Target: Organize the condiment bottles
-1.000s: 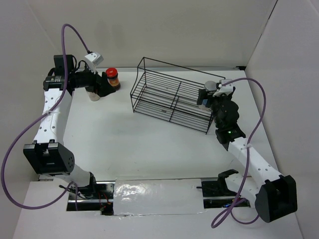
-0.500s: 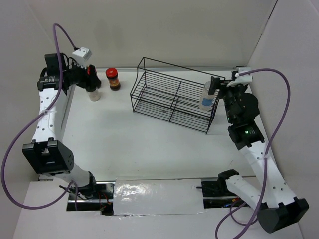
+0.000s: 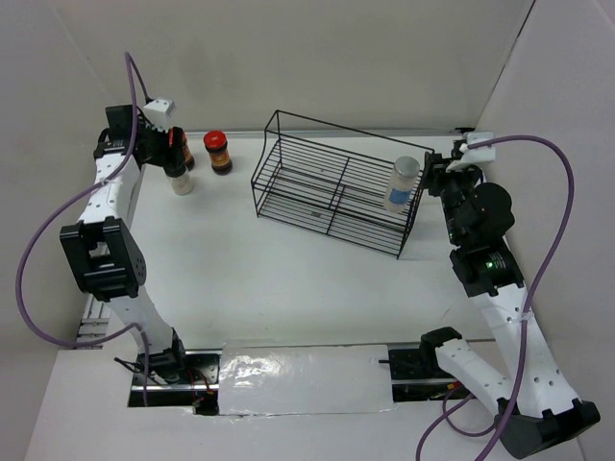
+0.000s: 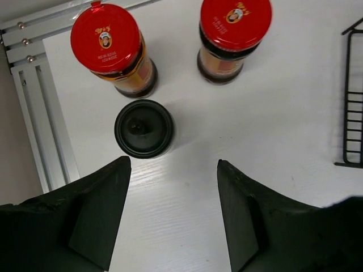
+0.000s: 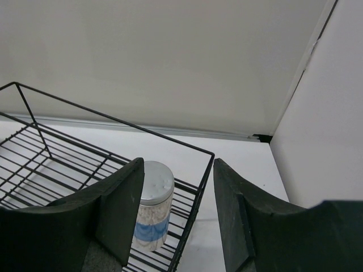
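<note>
Condiment bottles and wire rack, places given from the rack. One whitish bottle with a pale cap stands upright inside the rack at its right end, close to the end wires. The other three stand upright on the table outside the rack, well off its left end. These are a red-lidded jar nearest the rack, a second red-lidded jar farther out, and a black-capped bottle set in front of that second jar.

The left gripper hangs above this group with its fingers spread wide and nothing between them. In the left wrist view all three caps face the camera, so each bottle's long axis runs vertically, at a slant to the gripper's approach. The black-capped bottle lies just ahead of the fingertips, offset toward one finger rather than centred in the gap. The two red lids lie beyond it.

The right gripper sits just outside the rack's right end, also spread and empty. The whitish bottle shows past its fingertips, on the far side of the end wires.

Judgement: three bottles remain to be racked, and the left arm is much the nearer to them. A grasp on the black-capped bottle would call for a small sideways correction to centre the cap before descending.
</note>
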### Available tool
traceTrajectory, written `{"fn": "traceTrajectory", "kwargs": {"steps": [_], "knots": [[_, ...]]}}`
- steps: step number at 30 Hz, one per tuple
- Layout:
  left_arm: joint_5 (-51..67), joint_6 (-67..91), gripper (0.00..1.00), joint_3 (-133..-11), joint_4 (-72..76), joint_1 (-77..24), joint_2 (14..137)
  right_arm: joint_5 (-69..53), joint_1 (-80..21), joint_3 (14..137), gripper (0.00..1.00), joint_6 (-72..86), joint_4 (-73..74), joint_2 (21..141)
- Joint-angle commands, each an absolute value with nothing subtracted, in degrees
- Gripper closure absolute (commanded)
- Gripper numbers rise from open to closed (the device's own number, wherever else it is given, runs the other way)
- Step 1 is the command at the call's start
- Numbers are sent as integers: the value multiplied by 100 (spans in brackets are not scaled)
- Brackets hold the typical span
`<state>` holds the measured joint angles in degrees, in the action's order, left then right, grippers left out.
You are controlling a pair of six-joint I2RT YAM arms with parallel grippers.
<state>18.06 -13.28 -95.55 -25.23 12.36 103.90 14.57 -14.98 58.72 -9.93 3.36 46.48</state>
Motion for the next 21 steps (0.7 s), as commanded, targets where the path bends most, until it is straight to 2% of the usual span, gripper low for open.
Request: {"fn": "traceTrajectory", "kwargs": {"steps": [1,5,8,19,21], "knots": [[1450,-1239,26,-9853,-1978,1292,10538,1406,-1450,6144,41,-984,466,4605],[1485,-1169,29,-9844,-1881,1301,10775,1406,-1433,6205,42,-975,492,4614],[1433,-1125,36,-9879,-1898,1292,11011,1433,-1441,6275,42,-984,553,4632],[1389,-1019,43,-10028,-1609,1292,11355,1459,-1415,6416,42,-993,633,4667],[1371,-1037,47,-10037,-1565,1292,11391,1459,-1433,6434,42,-976,642,4667]]}}
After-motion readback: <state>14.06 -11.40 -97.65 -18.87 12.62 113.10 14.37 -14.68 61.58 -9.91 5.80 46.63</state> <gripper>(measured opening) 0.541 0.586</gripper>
